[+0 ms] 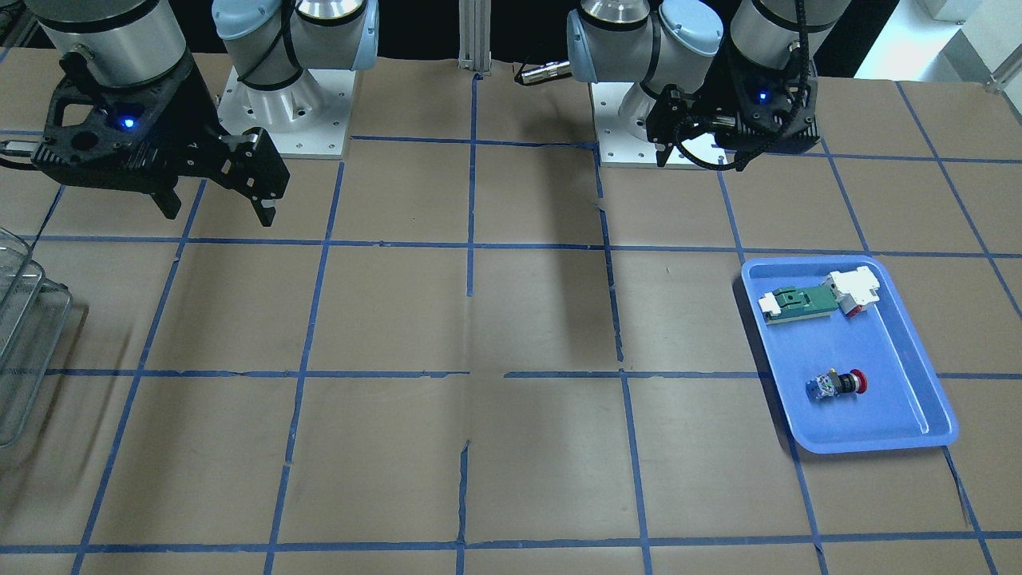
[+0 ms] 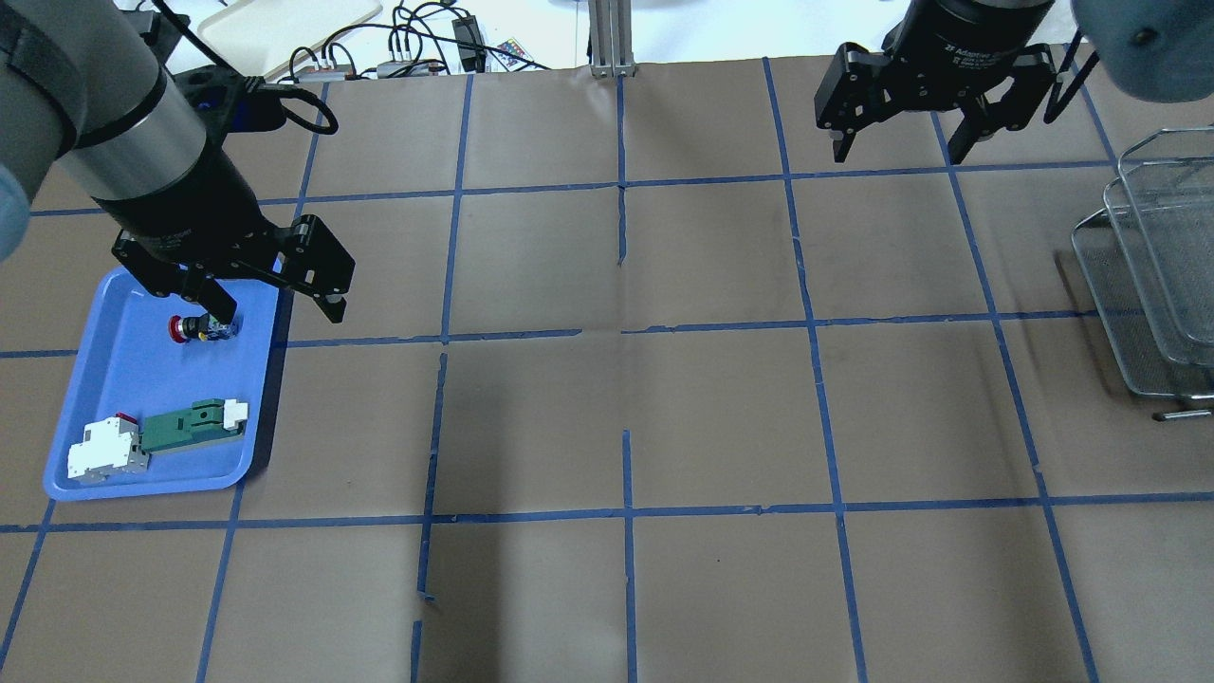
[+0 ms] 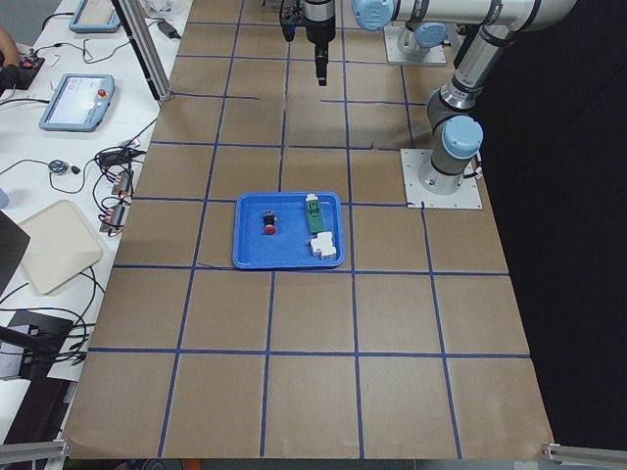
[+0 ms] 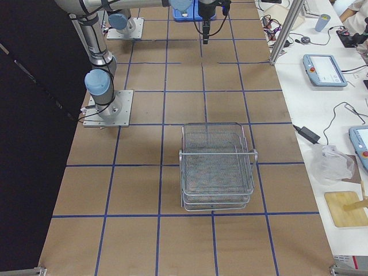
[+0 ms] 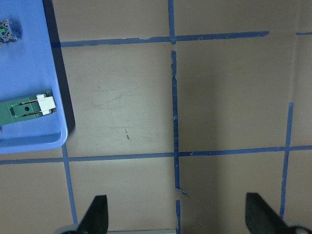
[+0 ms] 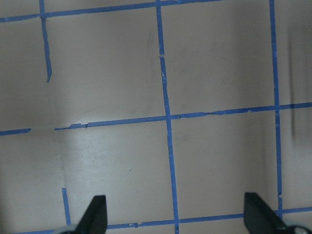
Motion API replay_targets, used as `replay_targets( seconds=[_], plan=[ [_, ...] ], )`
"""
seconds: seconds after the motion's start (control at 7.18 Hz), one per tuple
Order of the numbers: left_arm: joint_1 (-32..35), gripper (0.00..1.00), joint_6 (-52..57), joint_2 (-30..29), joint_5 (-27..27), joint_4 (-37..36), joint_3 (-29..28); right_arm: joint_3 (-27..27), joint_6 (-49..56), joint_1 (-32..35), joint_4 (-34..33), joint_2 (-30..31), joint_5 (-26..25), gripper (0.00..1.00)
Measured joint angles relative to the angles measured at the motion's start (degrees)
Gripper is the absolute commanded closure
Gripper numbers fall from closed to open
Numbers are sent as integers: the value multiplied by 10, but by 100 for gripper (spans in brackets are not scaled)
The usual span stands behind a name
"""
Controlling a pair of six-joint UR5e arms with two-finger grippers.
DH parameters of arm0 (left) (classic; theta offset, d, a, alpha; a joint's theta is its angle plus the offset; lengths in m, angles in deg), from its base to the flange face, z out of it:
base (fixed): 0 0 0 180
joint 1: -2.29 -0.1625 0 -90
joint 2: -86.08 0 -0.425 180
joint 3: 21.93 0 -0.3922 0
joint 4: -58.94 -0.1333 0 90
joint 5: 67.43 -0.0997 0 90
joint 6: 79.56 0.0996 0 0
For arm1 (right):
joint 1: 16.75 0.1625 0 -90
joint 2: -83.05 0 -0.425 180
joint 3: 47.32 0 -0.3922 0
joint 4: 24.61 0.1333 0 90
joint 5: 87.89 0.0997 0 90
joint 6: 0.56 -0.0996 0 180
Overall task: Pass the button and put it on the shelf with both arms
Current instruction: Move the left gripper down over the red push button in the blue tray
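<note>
Here's the risk: the button [image 2: 201, 328] lies on its side in the blue tray [image 2: 114, 379], round cap and all, so an off-centre pinch could roll it or squirt it loose. The left tool [image 2: 281, 315] hovers high, spread wide, pointing down over bare table beside the tray rather than the button. The right tool [image 2: 899, 152], wide too, hangs above the surface [image 2: 721, 417], well apart from the wire shelf [image 2: 1152, 285].
</note>
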Motion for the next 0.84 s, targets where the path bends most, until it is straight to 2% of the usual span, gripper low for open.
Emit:
replay_targets(
  seconds=[0.56,0.84],
  plan=[
    [-6,0,-2,-3,-2,-1,2,0,0,0,0,0,0,0],
    [-48,0,-7,-3,-3,-16,14,1,0,0,0,0,0,0]
  ],
)
